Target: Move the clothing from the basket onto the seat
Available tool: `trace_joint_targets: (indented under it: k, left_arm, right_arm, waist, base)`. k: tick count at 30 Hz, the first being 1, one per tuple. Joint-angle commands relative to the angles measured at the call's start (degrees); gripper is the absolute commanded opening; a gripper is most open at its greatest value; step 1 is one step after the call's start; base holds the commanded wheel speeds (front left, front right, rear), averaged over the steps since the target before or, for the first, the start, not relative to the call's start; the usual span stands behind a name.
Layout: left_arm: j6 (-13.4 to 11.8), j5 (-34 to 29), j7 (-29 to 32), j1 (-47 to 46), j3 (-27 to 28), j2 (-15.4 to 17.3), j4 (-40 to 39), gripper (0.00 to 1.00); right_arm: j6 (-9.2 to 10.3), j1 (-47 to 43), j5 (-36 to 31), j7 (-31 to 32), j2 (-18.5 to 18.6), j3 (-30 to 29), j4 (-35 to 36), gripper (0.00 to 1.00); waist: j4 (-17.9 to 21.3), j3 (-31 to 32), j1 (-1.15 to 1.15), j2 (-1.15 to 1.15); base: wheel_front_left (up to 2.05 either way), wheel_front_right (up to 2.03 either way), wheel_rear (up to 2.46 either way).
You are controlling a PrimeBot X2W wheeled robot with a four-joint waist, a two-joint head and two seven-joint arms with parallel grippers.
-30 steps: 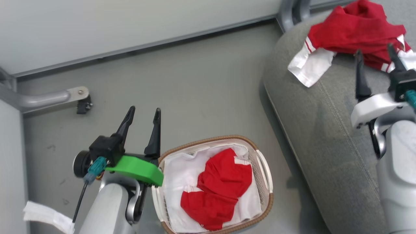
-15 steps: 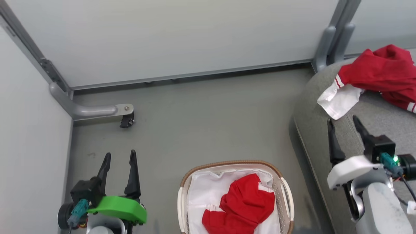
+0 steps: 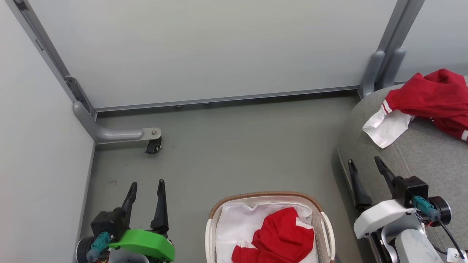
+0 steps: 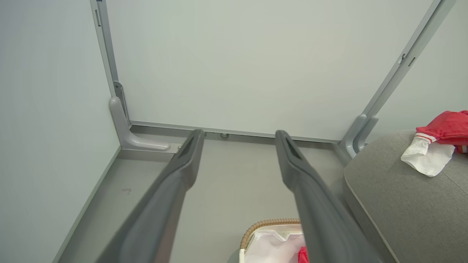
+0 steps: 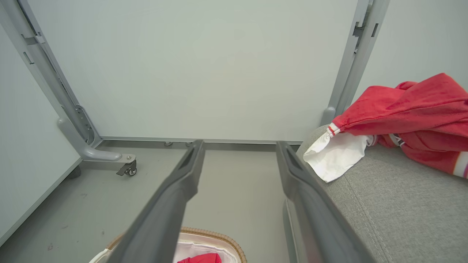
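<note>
A red garment with white panels (image 3: 281, 241) lies crumpled in the white basket (image 3: 325, 228) with its brown woven rim, at the bottom middle of the head view. A second red garment with a white sleeve (image 3: 420, 102) rests on the grey seat (image 3: 424, 153) at the right. My left gripper (image 3: 146, 188) stands open over the floor, left of the basket, with nothing between its fingers. Above the seat's left edge my right gripper (image 3: 365, 166) is open and empty too. In the right wrist view the garment on the seat (image 5: 406, 109) lies just right of my fingers.
White partition panels (image 3: 204, 47) on grey metal frames close off the back and left. A grey frame foot with a black caster (image 3: 153, 146) juts onto the floor at the left. A grey post (image 3: 384, 65) stands behind the seat's corner.
The head camera has tilted up and turned, so the basket has slid toward the bottom edge. My right gripper has drawn back from the garment on the seat. Both grippers stay open.
</note>
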State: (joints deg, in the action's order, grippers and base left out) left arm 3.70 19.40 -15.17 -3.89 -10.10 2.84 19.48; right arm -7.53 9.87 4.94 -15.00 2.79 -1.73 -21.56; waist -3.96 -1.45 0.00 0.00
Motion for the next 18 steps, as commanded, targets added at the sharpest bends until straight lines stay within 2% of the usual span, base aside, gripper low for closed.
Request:
trace_joint_targets:
  k: [1,18]
  left_arm:
    - [-0.28,0.18,0.03,0.07,0.02,0.1,0.07,1.0]
    - [0.34,-0.19,0.03,0.29,-0.49,0.1,1.54,1.0]
  right_arm:
    - [0.08,-0.79,0.38,-0.28,0.21,0.16,0.33,1.0]
    - [0.08,-1.69,1.37,-0.28,0.2,0.81,0.36,1.0]
  waist:
    - [0.09,0.1,0.0,0.0]
    - [0.34,1.07,0.0,0.0]
  base:
    - [0.0,0.0,0.0]
    - [0.0,0.0,0.0]
